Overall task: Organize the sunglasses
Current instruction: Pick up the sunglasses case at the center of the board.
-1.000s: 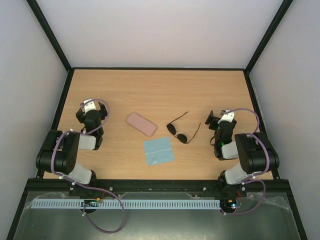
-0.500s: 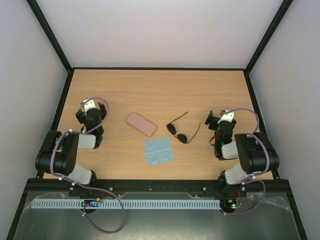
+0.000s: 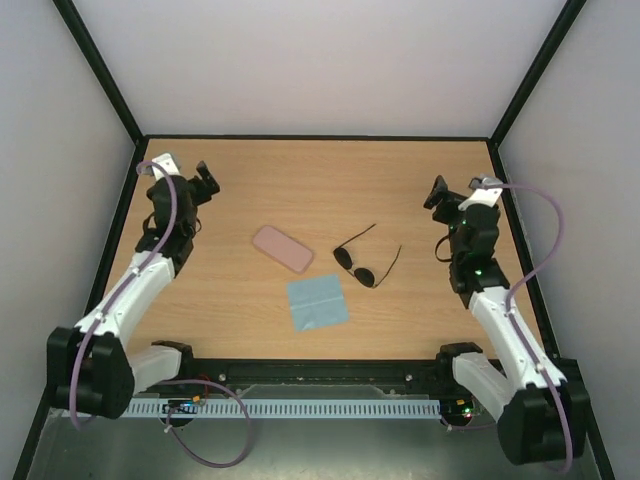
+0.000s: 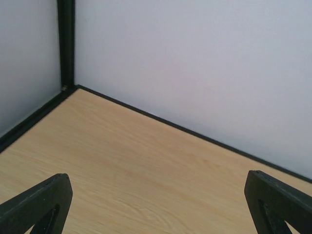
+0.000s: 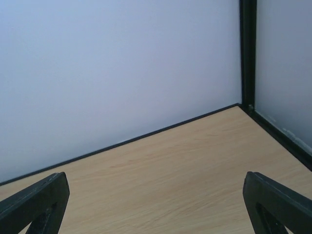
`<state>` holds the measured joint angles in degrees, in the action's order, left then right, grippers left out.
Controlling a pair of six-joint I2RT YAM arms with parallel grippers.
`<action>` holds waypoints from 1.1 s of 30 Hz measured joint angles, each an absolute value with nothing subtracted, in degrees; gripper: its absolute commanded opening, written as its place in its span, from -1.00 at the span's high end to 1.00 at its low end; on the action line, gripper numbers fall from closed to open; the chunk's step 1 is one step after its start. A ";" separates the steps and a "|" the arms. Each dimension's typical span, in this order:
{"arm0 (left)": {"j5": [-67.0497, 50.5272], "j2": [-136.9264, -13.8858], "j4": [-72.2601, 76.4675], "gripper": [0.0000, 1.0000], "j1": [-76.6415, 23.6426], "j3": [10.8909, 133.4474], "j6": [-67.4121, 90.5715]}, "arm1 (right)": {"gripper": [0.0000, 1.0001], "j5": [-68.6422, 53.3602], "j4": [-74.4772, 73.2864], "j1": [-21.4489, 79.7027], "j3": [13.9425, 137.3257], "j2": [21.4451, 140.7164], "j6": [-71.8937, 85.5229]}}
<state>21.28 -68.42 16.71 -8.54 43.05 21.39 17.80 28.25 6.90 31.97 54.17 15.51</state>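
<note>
Sunglasses (image 3: 366,258) lie unfolded on the surface (image 3: 300,180), nothing done yet: pink case (image 3: 282,248) at their nine o'clock, blue cloth (image 3: 317,302) at seven, left gripper (image 3: 184,173) and right gripper (image 3: 460,190) both spread wide, empty.

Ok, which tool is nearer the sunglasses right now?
Right. The right tool sits right of the sunglasses and slightly farther back; the left tool is well off to their left, beyond the pink case.

Wood table (image 3: 330,180) w/ pink case (image 3: 282,248), sunglasses (image 3: 362,262) & blue cloth (image 3: 317,302) lying near ctr.
</note>
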 measured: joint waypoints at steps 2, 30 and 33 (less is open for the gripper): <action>18.31 -65.84 11.38 -0.99 -8.56 45.43 23.75 | -0.97 15.22 21.26 6.90 35.70 51.22 17.08; -19.59 -56.90 -24.05 -0.99 6.72 63.09 40.58 | -0.97 -9.89 -17.61 34.30 79.02 80.66 24.73; -22.11 -56.84 -25.04 -0.99 8.21 59.42 40.40 | -0.97 -7.55 -18.85 34.96 80.05 83.33 22.90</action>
<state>-22.11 -56.84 -25.04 8.21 59.42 40.40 -7.55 -18.85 34.96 80.05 83.33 22.90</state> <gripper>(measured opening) 0.995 0.986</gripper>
